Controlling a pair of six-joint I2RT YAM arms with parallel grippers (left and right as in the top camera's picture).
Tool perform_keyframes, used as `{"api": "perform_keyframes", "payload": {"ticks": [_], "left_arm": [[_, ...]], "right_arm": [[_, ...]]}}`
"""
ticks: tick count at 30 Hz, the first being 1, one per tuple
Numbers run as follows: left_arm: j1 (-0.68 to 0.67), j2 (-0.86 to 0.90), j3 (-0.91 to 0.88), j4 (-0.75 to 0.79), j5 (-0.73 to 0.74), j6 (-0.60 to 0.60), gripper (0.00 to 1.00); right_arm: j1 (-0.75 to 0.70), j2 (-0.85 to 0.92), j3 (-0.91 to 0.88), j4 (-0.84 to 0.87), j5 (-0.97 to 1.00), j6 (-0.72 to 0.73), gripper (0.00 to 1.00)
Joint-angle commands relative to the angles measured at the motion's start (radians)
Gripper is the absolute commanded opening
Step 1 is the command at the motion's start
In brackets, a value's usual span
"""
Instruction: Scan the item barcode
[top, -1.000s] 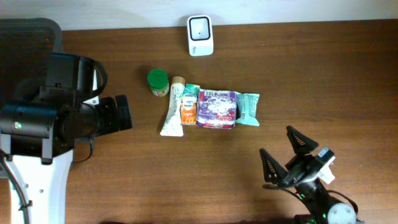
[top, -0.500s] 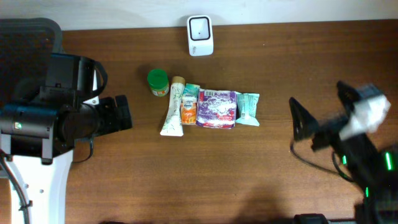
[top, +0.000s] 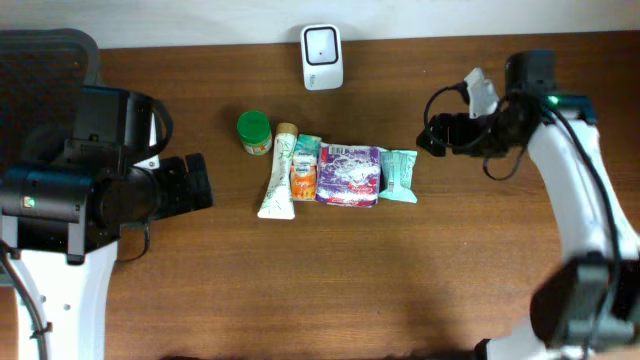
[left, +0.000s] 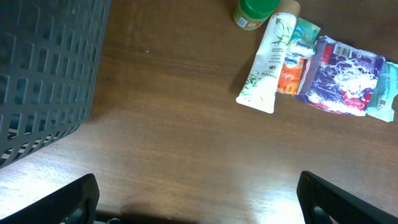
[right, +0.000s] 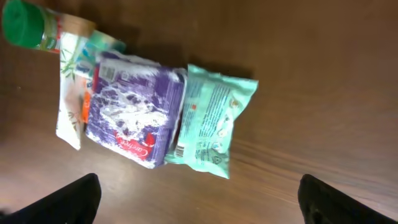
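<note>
Spread wide and empty at the right pincer (top: 428, 122), mint packet (right: 211, 121) lying just ahead of the fingertips. Further on, in a tight row: purple pack (right: 134, 115), white tube (right: 68, 106), green-lidded jar (right: 23, 25). Off to one side, white scanner (top: 322, 57).

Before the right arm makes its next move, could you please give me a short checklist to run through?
1. Right claw open: ok.
2. Mint packet is the nearest item to that claw and not held: ok.
3. Mint packet clear of its neighbours: not ok, its edge lies against the purple packet.
4. Scanner unobstructed, with nothing in front of it: ok.
5. Which face of the mint packet carries the code: the one facing up.
6. Left claw open and away from the row of items: ok.
</note>
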Motion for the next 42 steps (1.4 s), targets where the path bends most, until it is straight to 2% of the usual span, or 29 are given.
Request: {"api": "perform_keyframes", "payload": {"ticks": [1,3,7,9,12,21,24,25,26,28,29,32,34,40,41,42], "left_arm": [[0.0,-0.011,0.002,-0.002,-0.004,-0.01,0.99],[0.0,-0.011,0.002,-0.002,-0.004,-0.01,0.99],[0.0,-0.011,0.002,-0.002,-0.004,-0.01,0.99],[0.0,-0.011,0.002,-0.002,-0.004,-0.01,0.99],[0.0,-0.011,0.002,-0.002,-0.004,-0.01,0.99],[0.0,-0.011,0.002,-0.002,-0.004,-0.01,0.99],[0.0,-0.011,0.002,-0.002,-0.004,-0.01,0.99],[0.0,-0.011,0.002,-0.002,-0.004,-0.01,0.99],[0.0,-0.011,0.002,-0.002,-0.004,-0.01,0.99],[0.0,-0.011,0.002,-0.002,-0.004,-0.01,0.99],[0.0,-0.011,0.002,-0.002,-0.004,-0.01,0.99],[0.0,-0.011,0.002,-0.002,-0.004,-0.01,0.99],[0.0,-0.011,0.002,-0.002,-0.004,-0.01,0.99],[0.0,-0.011,0.002,-0.002,-0.004,-0.01,0.99],[0.0,-0.011,0.002,-0.002,-0.004,-0.01,0.99],[0.0,-0.011,0.002,-0.002,-0.004,-0.01,0.99]], "right_arm": [[-0.044,0.148,0.013,-0.002,-0.227,-0.087,0.96],[-0.071,0.251,0.013,-0.002,-0.352,-0.145,0.94],[-0.076,0.328,0.012,0.001,-0.356,-0.145,0.93],[-0.076,0.352,0.011,0.013,-0.356,-0.145,0.93],[-0.076,0.379,0.005,0.032,-0.356,-0.145,0.86],[-0.025,0.409,-0.127,0.193,-0.4,-0.114,0.82],[0.013,0.409,-0.152,0.255,-0.4,-0.068,0.7],[0.026,0.409,-0.152,0.257,-0.4,-0.068,0.64],[0.039,0.409,-0.152,0.256,-0.4,-0.068,0.54],[0.047,0.409,-0.151,0.253,-0.399,-0.064,0.48],[0.045,0.407,-0.149,0.248,-0.393,-0.056,0.42],[0.02,0.392,-0.119,0.177,-0.291,-0.027,0.31],[-0.005,0.359,-0.083,0.092,-0.183,-0.027,0.27],[-0.067,0.231,-0.004,-0.076,0.075,0.018,0.29],[-0.069,0.216,-0.002,-0.078,0.14,0.046,0.35],[-0.071,0.204,-0.002,-0.078,0.198,0.072,0.45]]}}
